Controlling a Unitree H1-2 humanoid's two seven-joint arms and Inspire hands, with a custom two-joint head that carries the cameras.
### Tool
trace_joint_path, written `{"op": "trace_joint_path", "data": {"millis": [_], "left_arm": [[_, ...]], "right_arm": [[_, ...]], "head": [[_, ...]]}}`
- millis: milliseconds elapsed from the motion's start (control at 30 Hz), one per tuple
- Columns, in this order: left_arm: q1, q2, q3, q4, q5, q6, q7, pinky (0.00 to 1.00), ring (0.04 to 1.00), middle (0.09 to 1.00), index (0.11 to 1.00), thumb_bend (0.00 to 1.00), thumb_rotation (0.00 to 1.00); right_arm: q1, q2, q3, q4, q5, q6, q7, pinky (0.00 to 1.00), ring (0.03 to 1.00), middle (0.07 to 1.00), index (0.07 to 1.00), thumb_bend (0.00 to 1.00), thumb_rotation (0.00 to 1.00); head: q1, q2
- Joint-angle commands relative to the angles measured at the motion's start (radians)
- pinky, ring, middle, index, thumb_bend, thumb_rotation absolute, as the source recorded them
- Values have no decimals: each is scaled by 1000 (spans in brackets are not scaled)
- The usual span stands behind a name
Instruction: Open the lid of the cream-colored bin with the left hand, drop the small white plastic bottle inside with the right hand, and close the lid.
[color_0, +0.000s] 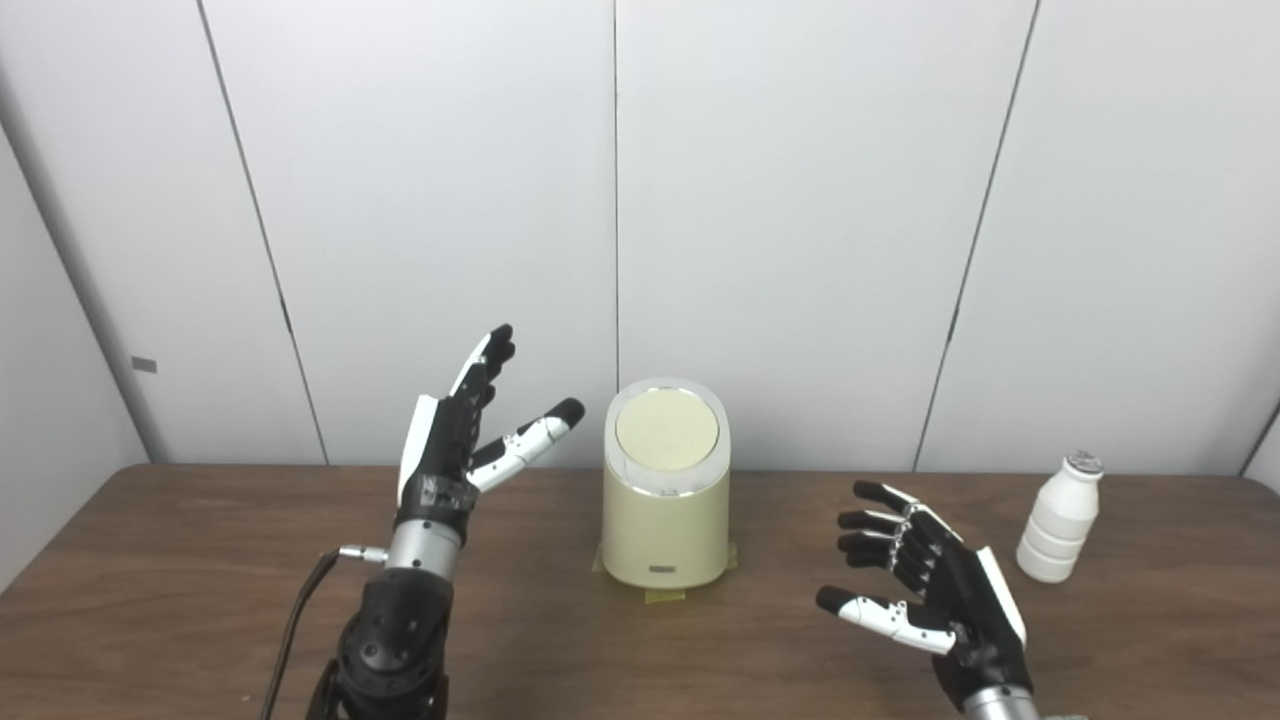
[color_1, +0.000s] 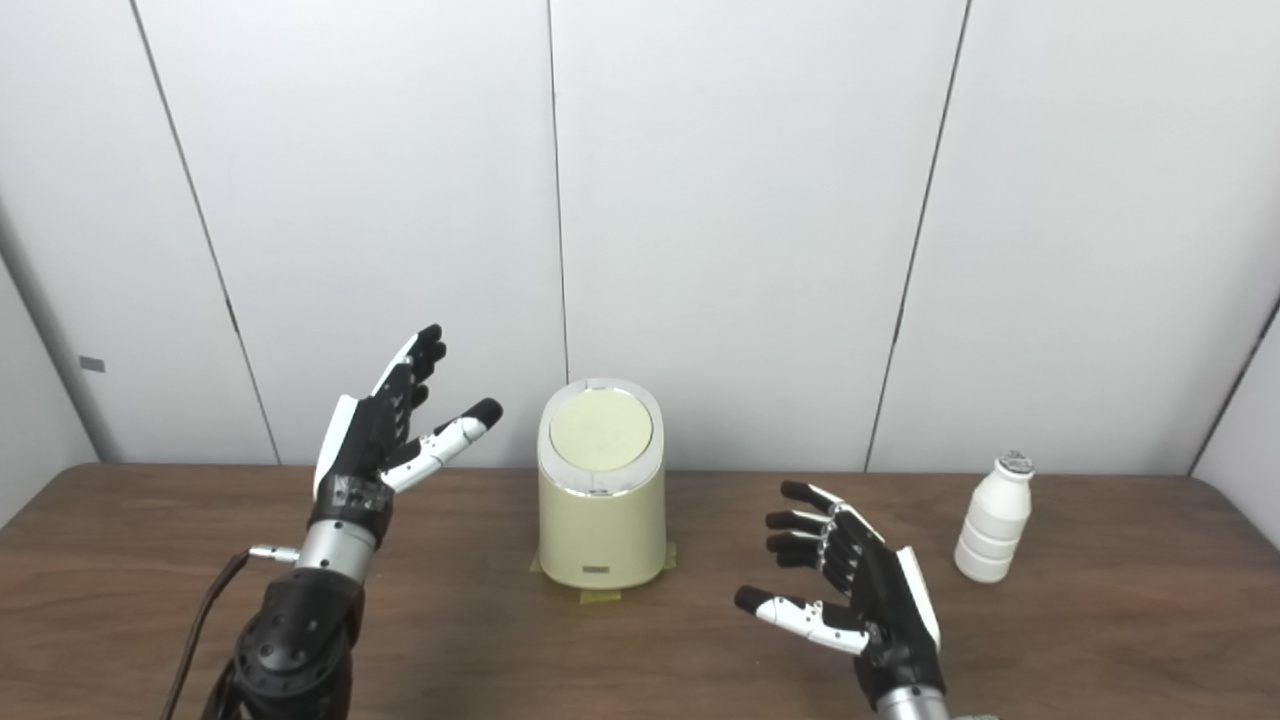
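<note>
Centre frame, our cream-colored bin (color_0: 666, 500) with round lid (color_0: 666, 430) shut, ribbed small white plastic bottle (color_0: 1059, 518) upright at right, our left hand (color_0: 455, 440) and right hand (color_0: 935, 585) spread, empty.

A brown table (color_0: 180, 600) bears the cream bin (color_0: 665, 520) and white bottle (color_0: 1058, 535).

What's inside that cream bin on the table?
Nothing can be seen inside: the bin has its lid shut, which hides the interior. The white bottle stands outside on the table, to its right, and both hands are empty.
</note>
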Motion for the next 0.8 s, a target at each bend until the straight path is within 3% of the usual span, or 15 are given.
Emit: {"op": "trace_joint_path", "data": {"millis": [0,367,500,767], "left_arm": [[-75,-7,-8,-12,23,2,21,999,1000,988,991,835,386],[-149,-3,-65,93,73,-10,29,955,1000,1000,1000,915,355],[-183,22,-105,157,116,-69,23,977,1000,1000,1000,941,357],[-245,53,-142,275,145,-127,12,1000,1000,1000,1000,939,285]], "right_arm": [[-40,-2,1,-23,-9,-34,-7,590,620,662,741,750,98],[-46,15,4,-8,6,-48,-1,584,613,662,756,724,42],[-46,21,7,-16,11,-39,2,559,595,665,759,714,28],[-45,30,9,-33,17,-20,3,563,588,672,752,719,18]], "head": [[2,-1],[-10,-18],[-14,-22],[-22,-20]]}}
